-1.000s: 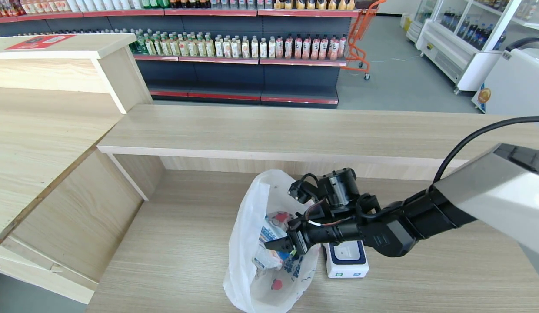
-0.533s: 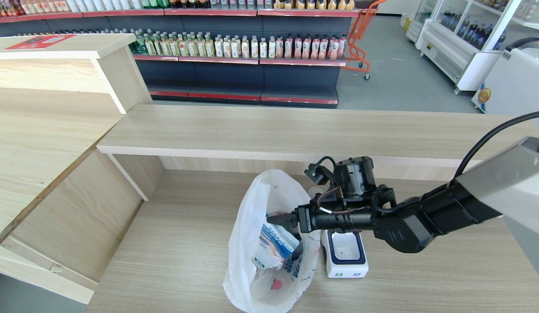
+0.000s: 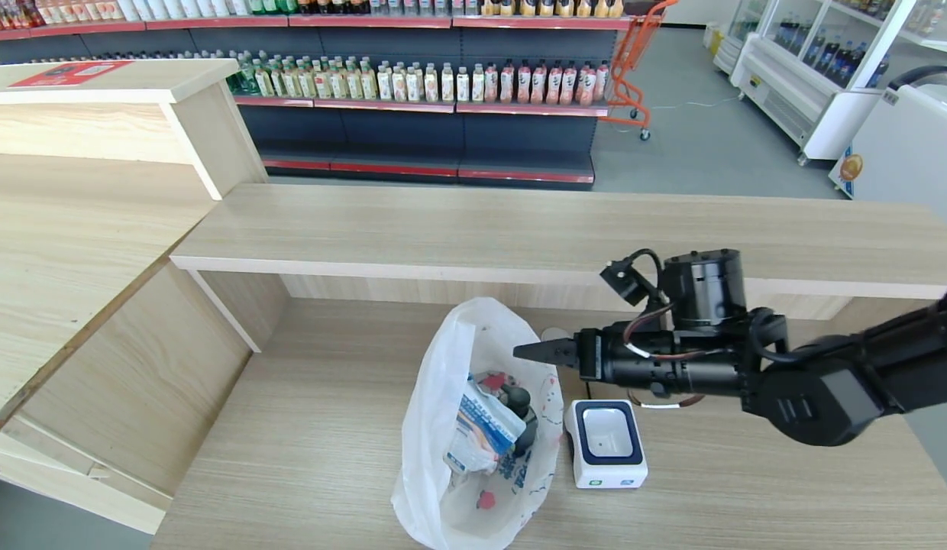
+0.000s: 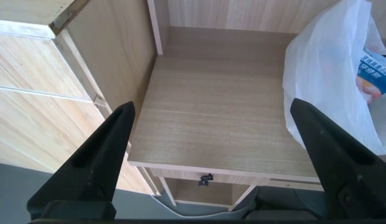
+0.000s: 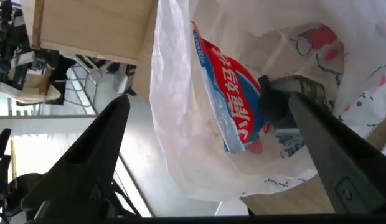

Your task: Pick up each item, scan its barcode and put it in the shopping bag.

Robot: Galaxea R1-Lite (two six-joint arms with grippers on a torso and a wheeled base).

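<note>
**Both grippers spread, packet in bag**

Head view: the shopping bag [image 3: 435, 397] stands mouth-up on the counter [image 3: 328, 428], just left of the scanner [image 3: 607, 443]. A blue-white packet [image 3: 481, 428] leans inside, its long axis slanting. The right gripper [image 3: 523, 352] hovers over the bag's rim.

Left wrist view: the left gripper [image 4: 213, 106] is spread and holds nothing.

Right wrist view: the right gripper's fingers are wide apart.

Light wood checkout counter [image 3: 519, 229], drink-bottle shelves [image 3: 412, 84] behind it, orange shopping cart [image 3: 634, 53], glass-door fridges [image 3: 809, 69], grey floor [image 3: 695, 153].

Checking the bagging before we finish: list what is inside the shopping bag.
Inside the shopping bag lie a blue-and-white packet and a dark item beside it. Whatever lies beneath them is covered.
</note>
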